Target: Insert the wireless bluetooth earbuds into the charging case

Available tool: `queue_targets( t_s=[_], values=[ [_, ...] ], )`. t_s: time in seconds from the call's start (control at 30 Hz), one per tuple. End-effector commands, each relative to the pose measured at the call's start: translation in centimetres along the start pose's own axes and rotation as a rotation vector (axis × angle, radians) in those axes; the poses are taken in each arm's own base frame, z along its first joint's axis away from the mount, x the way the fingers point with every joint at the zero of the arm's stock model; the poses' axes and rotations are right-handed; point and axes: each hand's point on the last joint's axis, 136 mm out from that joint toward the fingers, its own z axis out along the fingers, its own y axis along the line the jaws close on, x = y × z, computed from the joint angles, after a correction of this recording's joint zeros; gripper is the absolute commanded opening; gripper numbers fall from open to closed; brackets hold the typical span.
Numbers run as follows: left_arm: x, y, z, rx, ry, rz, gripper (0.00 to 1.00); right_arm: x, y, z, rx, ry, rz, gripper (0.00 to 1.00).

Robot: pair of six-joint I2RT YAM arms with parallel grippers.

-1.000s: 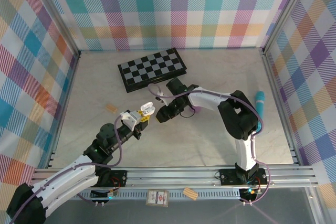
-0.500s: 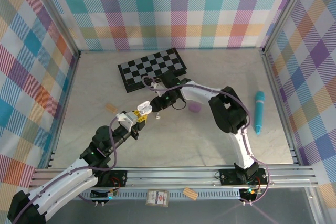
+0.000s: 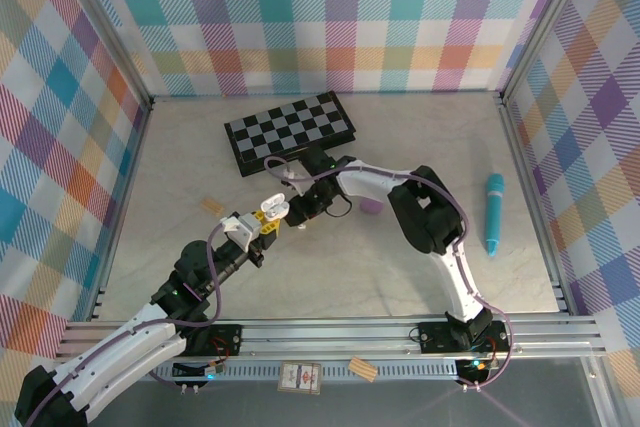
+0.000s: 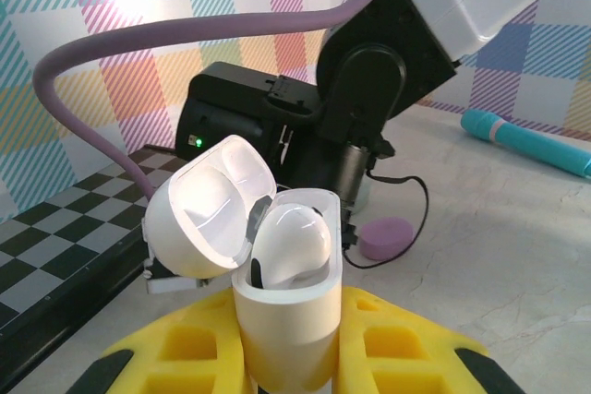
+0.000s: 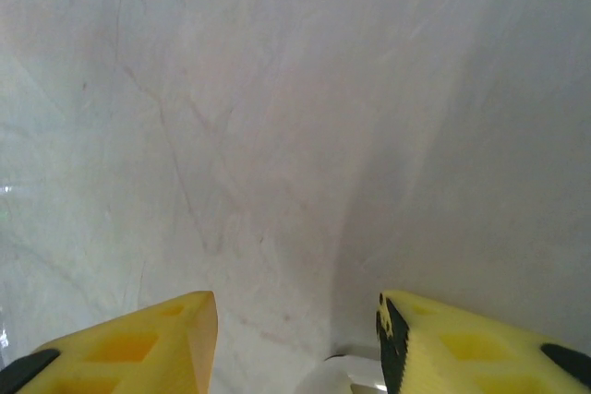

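The white charging case [image 4: 286, 320] stands upright between my left gripper's [image 4: 286, 362] yellow fingers, which are shut on it. Its lid [image 4: 208, 219] is hinged open to the left. One white earbud [image 4: 291, 237] sits in the case. From above, the case [image 3: 275, 205] is held mid-table, just in front of the chessboard. My right gripper [image 3: 298, 211] hangs close beside it, pointing down. Its fingers [image 5: 138, 343] stand apart over bare tabletop. A white sliver [image 5: 355, 374] shows at the bottom edge near the right finger; I cannot tell what it is.
A black and white chessboard [image 3: 290, 130] lies at the back. A small lilac pebble-shaped thing [image 3: 371, 206] sits right of the grippers. A teal pen [image 3: 494, 212] lies at the right. A small wooden piece [image 3: 212, 206] lies at the left. Metal rails edge the table.
My right arm has folded in toward the chessboard and brought its gripper left, close to the case. My left gripper has stayed almost still with the case.
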Motion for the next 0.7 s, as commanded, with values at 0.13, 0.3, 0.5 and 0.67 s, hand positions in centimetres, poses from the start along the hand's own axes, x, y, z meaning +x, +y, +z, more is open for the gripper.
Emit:
queue_targets(
  t_s=[0.13, 0.3, 0.5, 0.67],
  values=[
    [-1.2, -0.2, -0.1, 0.01, -0.037, 0.002, 0.11, 4.2, 1.9, -0.8, -0.01, 0.074, 0.009, 0.5],
    [-1.3, -0.2, -0.1, 0.01, -0.04, 0.0, 0.11, 4.6, 2.0, -1.6, 0.008, 0.075, 0.026, 0.48],
    [-1.2, 0.0, -0.1, -0.002, -0.031, 0.011, 0.11, 5.5, 2.9, -1.6, -0.021, 0.104, 0.026, 0.47],
    [-1.2, 0.0, -0.1, -0.003, -0.03, 0.013, 0.11, 6.3, 3.5, -1.9, -0.04, 0.116, 0.038, 0.47]
  ],
)
